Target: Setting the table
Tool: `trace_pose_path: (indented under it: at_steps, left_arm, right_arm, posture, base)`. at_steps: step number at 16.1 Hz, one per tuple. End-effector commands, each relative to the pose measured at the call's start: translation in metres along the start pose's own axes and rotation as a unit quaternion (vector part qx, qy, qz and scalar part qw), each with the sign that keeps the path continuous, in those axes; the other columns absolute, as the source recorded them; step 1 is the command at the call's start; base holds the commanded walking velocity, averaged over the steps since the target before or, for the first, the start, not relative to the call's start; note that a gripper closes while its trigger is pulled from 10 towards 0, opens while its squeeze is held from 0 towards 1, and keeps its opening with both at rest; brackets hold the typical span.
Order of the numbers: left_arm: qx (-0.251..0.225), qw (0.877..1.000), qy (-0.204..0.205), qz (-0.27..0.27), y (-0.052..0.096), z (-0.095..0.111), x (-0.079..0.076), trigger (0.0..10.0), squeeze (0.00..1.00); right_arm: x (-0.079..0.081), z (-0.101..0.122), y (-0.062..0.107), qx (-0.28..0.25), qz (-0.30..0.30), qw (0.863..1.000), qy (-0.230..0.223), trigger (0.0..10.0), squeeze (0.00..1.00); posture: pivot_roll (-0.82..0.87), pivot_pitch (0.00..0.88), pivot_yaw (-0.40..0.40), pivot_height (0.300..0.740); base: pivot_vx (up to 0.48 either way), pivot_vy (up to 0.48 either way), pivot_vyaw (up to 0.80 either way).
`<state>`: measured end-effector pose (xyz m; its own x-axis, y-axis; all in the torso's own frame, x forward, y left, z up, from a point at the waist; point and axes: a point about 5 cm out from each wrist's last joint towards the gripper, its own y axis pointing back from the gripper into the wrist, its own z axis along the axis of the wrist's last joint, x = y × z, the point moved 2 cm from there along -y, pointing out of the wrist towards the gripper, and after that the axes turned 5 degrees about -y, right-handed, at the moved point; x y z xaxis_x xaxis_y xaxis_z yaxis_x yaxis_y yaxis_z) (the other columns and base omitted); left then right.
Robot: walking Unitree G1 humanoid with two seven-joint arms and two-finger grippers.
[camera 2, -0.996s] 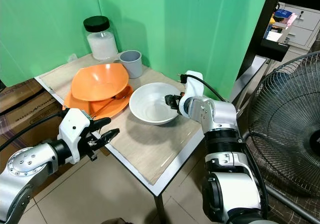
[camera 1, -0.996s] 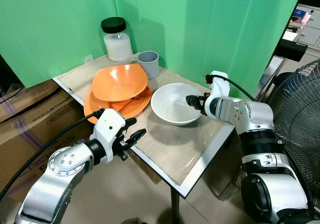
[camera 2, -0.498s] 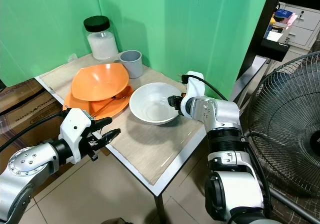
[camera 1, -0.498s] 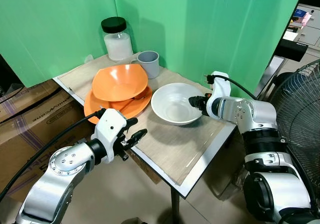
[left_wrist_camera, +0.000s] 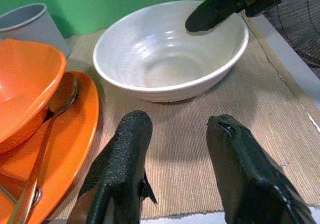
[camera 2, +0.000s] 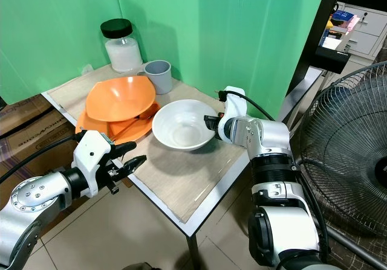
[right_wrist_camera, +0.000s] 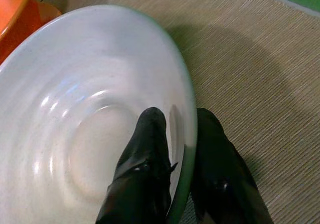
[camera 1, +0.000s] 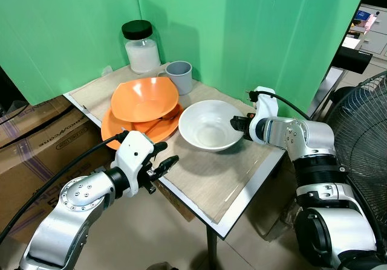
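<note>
- The right gripper (right_wrist_camera: 172, 154) pinches the rim of the glossy white ceramic bowl (camera 1: 208, 125), one black finger inside the wall and one outside, so the step in hand looks like picking this bowl up off the woven beige placemat (camera 1: 211, 176).
- The white bowl sits on the mat just beside the flat orange plate (camera 1: 115, 131), its rim close to the plate's edge; whether the two touch I cannot tell.
- The left gripper (left_wrist_camera: 175, 159) hovers with its fingers spread apart and holding nothing, at the near edge of the mat, on the side of the white bowl away from the green backdrop.
- Next, as I judge it, the right fingers must keep hold of the rim and lift the bowl off the mat.
- Count: one white bowl; one shallow orange bowl (camera 1: 145, 98) stacked on the one orange plate; one metal spoon (left_wrist_camera: 52, 119) lying on that plate; one grey cup (camera 1: 179, 75) and one black-lidded glass jar of white powder (camera 1: 141, 48) beyond the orange bowl, further from the white bowl.
</note>
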<state>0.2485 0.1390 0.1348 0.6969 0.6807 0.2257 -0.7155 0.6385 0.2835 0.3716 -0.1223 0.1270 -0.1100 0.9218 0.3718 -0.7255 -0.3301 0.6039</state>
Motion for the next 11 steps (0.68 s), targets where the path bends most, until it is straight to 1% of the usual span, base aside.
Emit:
trace_pose_path:
  at_steps: [1, 4, 6, 8, 9, 10, 11]
  left_arm:
    - [0.007, 1.000, -0.002, -0.005, -0.001, -0.002, 0.000, 10.0, 0.00]
    - [0.004, 1.000, -0.001, -0.006, -0.002, -0.001, 0.000, 10.0, 0.00]
    - [-0.001, 1.000, -0.002, -0.003, -0.003, 0.001, 0.001, 10.0, 0.00]
    - [-0.004, 1.000, -0.001, -0.001, -0.004, 0.002, 0.000, 10.0, 0.00]
    - [-0.006, 1.000, -0.001, -0.002, -0.004, 0.003, 0.000, 10.0, 0.00]
    - [-0.007, 1.000, -0.002, -0.002, -0.004, 0.004, 0.000, 10.0, 0.00]
    - [-0.012, 1.000, -0.002, 0.000, -0.004, 0.006, 0.002, 10.0, 0.00]
  right_arm:
    - [0.009, 0.007, 0.002, -0.006, 0.017, 1.000, 0.009, 0.0, 0.00]
    - [0.011, 0.011, 0.006, -0.020, 0.028, 0.999, 0.005, 0.0, 0.00]
    - [0.016, 0.015, 0.012, -0.037, 0.042, 0.998, 0.001, 0.0, 0.00]
    - [0.020, 0.014, 0.019, -0.048, 0.052, 0.997, -0.001, 0.0, 0.00]
    - [0.025, 0.013, 0.027, -0.068, 0.062, 0.996, -0.002, 0.0, 0.00]
    - [0.028, 0.015, 0.033, -0.087, 0.068, 0.994, 0.006, 0.0, 0.00]
    - [0.033, 0.021, 0.045, -0.129, 0.078, 0.988, 0.026, 0.0, 0.00]
  posture:
    - [0.04, 0.000, 0.074, 0.740]
    - [0.04, 0.000, 0.069, 0.740]
    - [0.03, 0.000, 0.066, 0.740]
    - [0.02, 0.000, 0.070, 0.740]
    - [0.02, 0.000, 0.070, 0.740]
    - [0.01, 0.000, 0.082, 0.740]
    - [0.00, 0.000, 0.088, 0.740]
  base:
    - [0.000, 0.000, 0.00]
    - [0.000, 0.000, 0.00]
    - [0.000, 0.000, 0.00]
    - [0.000, 0.000, 0.00]
    - [0.000, 0.000, 0.00]
    - [0.000, 0.000, 0.00]
    - [0.000, 0.000, 0.00]
